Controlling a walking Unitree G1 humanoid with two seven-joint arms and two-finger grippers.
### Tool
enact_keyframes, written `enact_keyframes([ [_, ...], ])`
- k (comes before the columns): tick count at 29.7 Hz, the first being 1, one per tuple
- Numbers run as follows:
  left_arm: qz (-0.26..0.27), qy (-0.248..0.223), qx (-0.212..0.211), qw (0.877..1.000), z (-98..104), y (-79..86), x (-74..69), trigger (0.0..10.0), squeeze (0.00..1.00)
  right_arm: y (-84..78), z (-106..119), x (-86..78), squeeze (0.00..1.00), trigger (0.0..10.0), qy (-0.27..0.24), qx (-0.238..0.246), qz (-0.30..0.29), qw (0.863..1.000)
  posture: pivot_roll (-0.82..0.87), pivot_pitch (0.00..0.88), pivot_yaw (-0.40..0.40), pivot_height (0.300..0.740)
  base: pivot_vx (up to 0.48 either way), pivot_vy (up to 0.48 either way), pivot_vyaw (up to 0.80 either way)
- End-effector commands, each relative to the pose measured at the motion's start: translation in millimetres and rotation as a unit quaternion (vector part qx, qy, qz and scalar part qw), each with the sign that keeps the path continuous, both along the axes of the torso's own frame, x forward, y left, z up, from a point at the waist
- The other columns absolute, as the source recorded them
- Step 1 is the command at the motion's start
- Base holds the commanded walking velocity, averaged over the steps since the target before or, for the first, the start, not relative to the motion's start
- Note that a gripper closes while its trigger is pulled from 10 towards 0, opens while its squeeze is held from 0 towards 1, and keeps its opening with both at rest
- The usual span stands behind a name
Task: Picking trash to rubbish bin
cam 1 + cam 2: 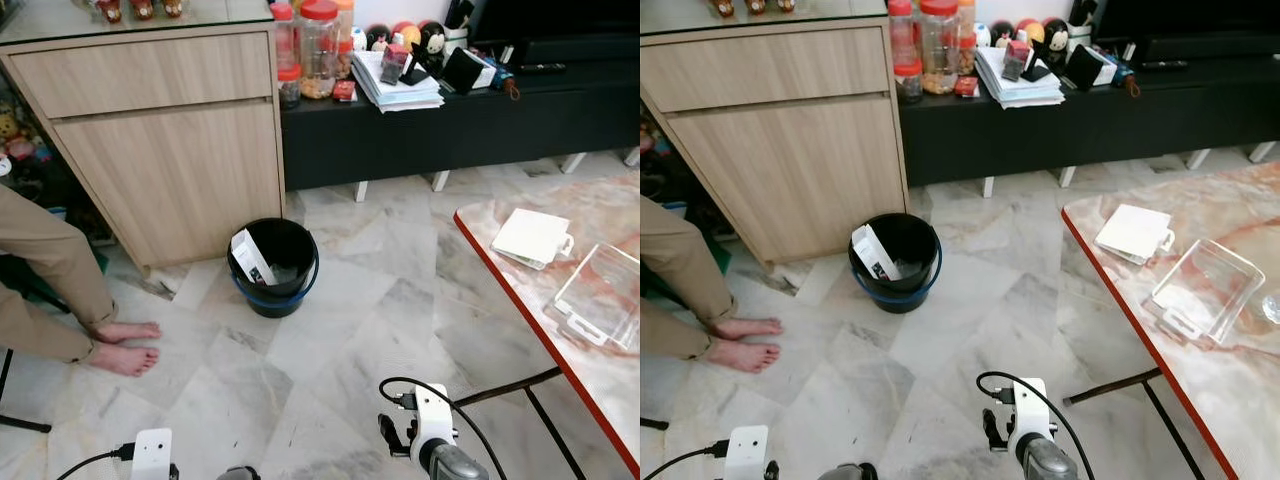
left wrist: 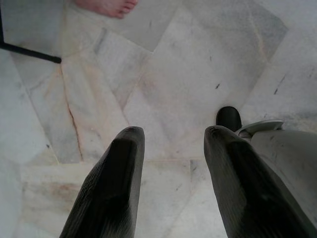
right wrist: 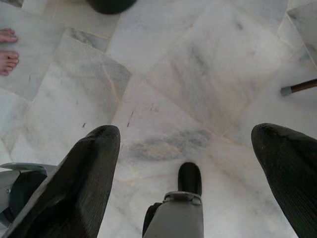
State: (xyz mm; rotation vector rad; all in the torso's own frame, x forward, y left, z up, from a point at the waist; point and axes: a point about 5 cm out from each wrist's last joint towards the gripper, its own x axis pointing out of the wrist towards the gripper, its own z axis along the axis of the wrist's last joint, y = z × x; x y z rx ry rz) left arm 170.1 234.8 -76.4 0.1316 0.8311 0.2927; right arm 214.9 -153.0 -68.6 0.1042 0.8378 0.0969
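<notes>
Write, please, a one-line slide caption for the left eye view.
Round black plastic rubbish bin holding a white carton on marble floor, beside a wooden cabinet.

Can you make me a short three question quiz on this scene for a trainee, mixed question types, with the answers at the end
1. True or false: the black bin on the marble floor already has a white carton in it.
2. Multiple choice: what lies on the red-edged table? A) a banana peel B) a white flat box and a clear plastic container C) a shoe
3. Fill in: the left tool and the right tool both hang low over the floor with their fingers ____.

Key: 1 true; 2 B; 3 open, holding nothing.
</notes>
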Motion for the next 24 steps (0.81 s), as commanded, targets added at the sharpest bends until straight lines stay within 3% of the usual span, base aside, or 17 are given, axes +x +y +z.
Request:
enact_keyframes([
  [1, 0.0, 0.021, -0.003, 1.0, -4.2, 1.5, -8.2, 10.0, 0.0, -0.8, -4.4, -7.3, 0.0, 10.0, 0.015, -0.001, -0.004, 1.0, 0.12, 0.148, -0.026, 0.74, 0.0, 0.326, -0.76],
  [6, -0.001, 0.026, 0.0, 1.0, -4.8, 1.4, -9.1, 10.0, 0.0, -1.3, -5.0, -8.3, 0.0, 10.0, 0.017, -0.002, -0.004, 1.0, 0.12, 0.158, -0.03, 0.74, 0.0, 0.326, -0.75],
  [24, 0.004, 0.03, 0.002, 1.0, -6.2, 1.3, -12.4, 10.0, 0.0, -2.4, -4.8, -7.9, 0.0, 10.0, 0.018, -0.003, -0.001, 1.0, 0.12, 0.174, -0.039, 0.74, 0.0, 0.0, -0.75],
])
